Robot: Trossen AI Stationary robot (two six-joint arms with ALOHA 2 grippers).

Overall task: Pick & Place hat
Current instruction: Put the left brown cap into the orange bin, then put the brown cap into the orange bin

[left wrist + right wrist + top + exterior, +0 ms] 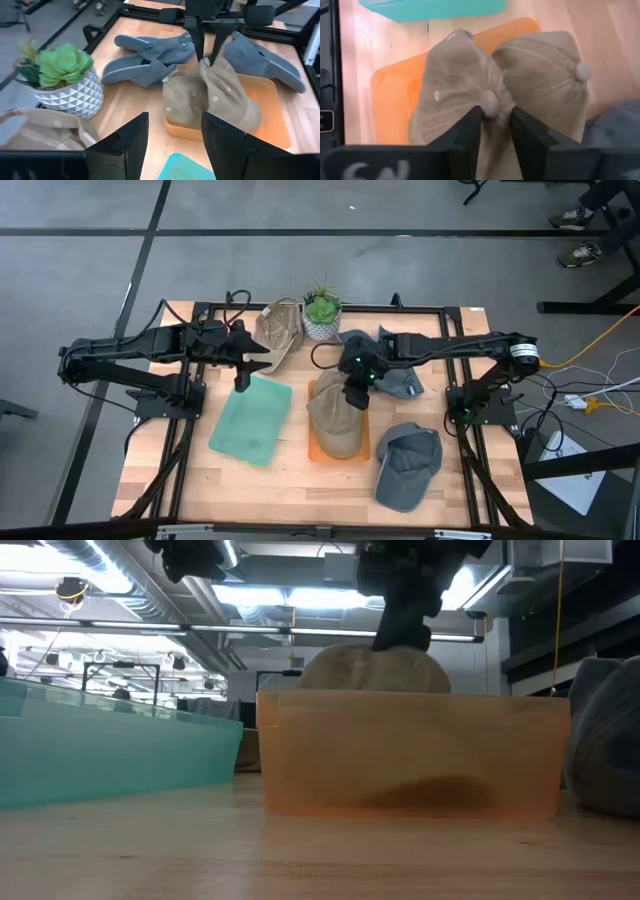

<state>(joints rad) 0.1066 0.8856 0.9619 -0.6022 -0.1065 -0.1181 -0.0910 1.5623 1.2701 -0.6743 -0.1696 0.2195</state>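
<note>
Just below the centre of the high view, a tan hat (pixel 336 420) lies in the orange tray (pixel 316 448), its crown bunched into a fold. The right gripper (pixel 354 398) sits on that fold at the hat's upper edge, fingers narrowly parted and opening, with the cloth loose between them (the right wrist view shows the fabric (pixel 490 102) rising between both fingers). Left of the tray lies a teal tray (pixel 250 420). At upper left of it the left gripper (pixel 243 378) hovers with its fingers apart, holding nothing. A grey cap (pixel 408 466) lies at lower right, a potted plant (pixel 321 313) at top centre.
</note>
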